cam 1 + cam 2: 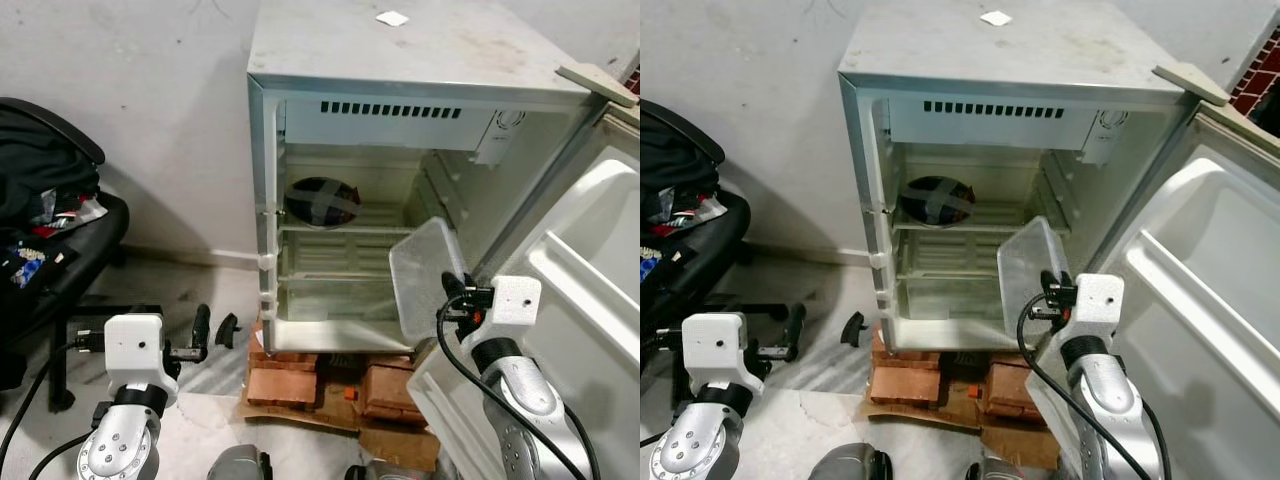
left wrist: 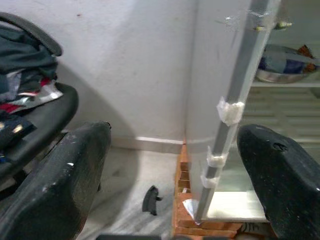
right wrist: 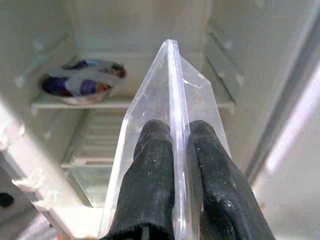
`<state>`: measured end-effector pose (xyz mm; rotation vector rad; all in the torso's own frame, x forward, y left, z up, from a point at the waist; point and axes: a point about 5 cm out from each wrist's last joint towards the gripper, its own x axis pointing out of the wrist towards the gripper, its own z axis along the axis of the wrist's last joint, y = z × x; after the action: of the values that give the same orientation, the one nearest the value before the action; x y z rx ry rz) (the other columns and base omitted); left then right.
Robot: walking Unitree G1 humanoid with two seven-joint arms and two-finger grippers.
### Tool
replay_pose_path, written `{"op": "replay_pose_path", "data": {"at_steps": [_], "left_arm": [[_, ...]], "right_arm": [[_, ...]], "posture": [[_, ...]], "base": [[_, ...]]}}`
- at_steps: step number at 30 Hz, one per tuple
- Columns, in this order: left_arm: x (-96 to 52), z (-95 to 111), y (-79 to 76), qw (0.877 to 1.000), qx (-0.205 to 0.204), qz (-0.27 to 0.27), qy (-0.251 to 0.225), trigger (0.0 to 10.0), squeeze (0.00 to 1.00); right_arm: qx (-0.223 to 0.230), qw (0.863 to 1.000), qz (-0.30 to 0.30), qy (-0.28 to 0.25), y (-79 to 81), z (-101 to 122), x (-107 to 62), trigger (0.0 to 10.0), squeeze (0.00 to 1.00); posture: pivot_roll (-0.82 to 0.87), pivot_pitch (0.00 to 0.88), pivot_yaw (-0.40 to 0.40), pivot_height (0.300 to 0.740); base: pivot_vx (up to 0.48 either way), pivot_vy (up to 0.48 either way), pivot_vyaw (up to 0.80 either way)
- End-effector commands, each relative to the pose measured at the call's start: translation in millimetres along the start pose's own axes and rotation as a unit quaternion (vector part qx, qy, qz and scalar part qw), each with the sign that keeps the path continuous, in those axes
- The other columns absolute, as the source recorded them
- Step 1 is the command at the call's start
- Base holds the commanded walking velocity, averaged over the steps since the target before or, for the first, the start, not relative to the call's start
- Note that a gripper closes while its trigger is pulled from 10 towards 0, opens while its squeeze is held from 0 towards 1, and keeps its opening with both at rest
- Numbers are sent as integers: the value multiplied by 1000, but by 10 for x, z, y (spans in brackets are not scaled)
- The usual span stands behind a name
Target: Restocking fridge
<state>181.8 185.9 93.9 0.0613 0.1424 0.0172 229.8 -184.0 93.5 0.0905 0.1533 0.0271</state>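
Before the open fridge (image 1: 400, 60) on bricks (image 1: 290, 380), right gripper (image 3: 172, 150) clamps a clear container (image 1: 425, 275); left gripper (image 2: 170, 165) gapes.

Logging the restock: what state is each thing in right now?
Fridge: open, raised on bricks.
Fridge door: swung wide.
Clear container: tilted on edge, pinched at its rim.
Bowl: on upper shelf, covered.
Right hand: shut on the container.
Left hand: open, empty.

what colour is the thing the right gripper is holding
Clear, see-through plastic: the container pinched by the right gripper has no colour of its own. The right wrist view shows it best.
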Motion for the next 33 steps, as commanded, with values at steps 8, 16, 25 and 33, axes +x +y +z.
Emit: {"op": "replay_pose_path", "data": {"at_steps": [8, 16, 25, 33], "left_arm": [[-1, -19, 8, 1000, -4, -7, -4, 10000, 0], [-10, -27, -6, 1000, -8, -9, -4, 10000, 0], [-7, -24, -29, 1000, -4, -17, -7, 10000, 0], [-25, -15, -51, 999, -3, -30, -12, 10000, 0]], "right_arm": [[12, 1000, 9, -14, 35, 81, 16, 10000, 0], [15, 1000, 14, -13, 62, 90, 31, 10000, 0], [12, 1000, 13, -14, 61, 102, 50, 10000, 0], [13, 1000, 13, -11, 75, 102, 55, 10000, 0]], "posture": [[155, 27, -48, 740], [152, 31, -51, 740], [150, 39, -53, 740], [149, 46, -52, 740]], "base": [[30, 387, 0], [218, 412, 0], [0, 0, 0], [163, 0, -426]]}}
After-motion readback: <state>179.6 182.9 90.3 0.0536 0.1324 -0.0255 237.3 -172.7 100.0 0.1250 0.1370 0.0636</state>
